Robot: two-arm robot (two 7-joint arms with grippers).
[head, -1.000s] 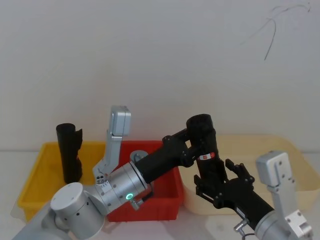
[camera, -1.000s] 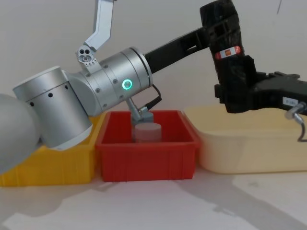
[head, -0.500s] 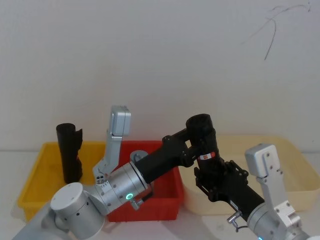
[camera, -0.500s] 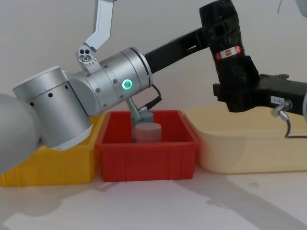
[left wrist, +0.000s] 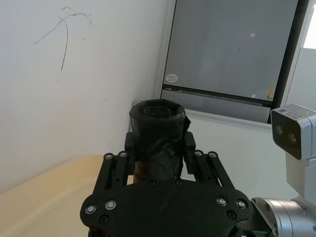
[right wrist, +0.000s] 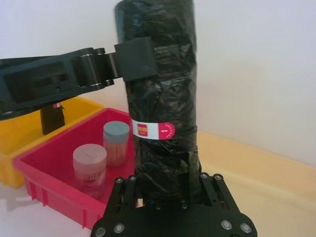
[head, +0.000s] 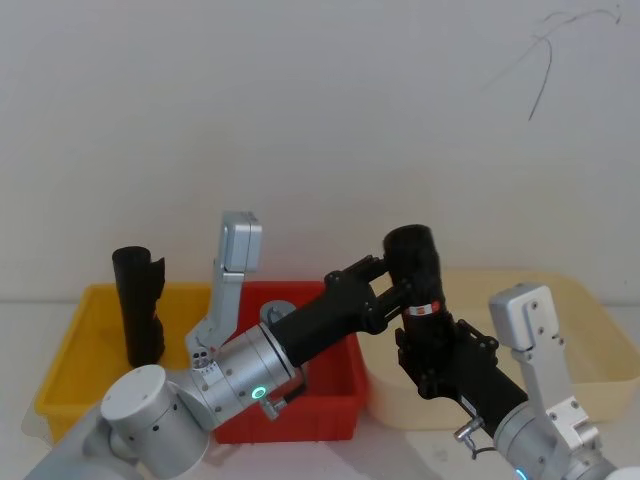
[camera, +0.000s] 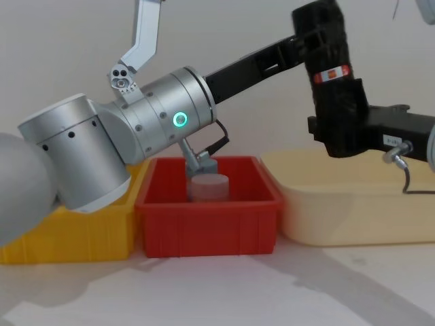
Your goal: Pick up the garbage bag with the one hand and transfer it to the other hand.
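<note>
How my cameras sit
Head looks forward and down, chest level across the red bin [camera: 207, 224]; both wrist views sit close on the garbage bag [right wrist: 160, 89], which all four share

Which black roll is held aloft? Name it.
The labelled garbage bag, upright in the jaws of the right gripper, left gripper at its top; the other roll stands in the yellow bin.

A red plastic bin [camera: 204, 231] holding two pale lidded jars [right wrist: 90, 165] sits between a yellow plastic bin [camera: 68, 238], left, with a black crinkled roll [head: 140, 305] upright inside, and a cream plastic tub [camera: 353, 210], right
</note>
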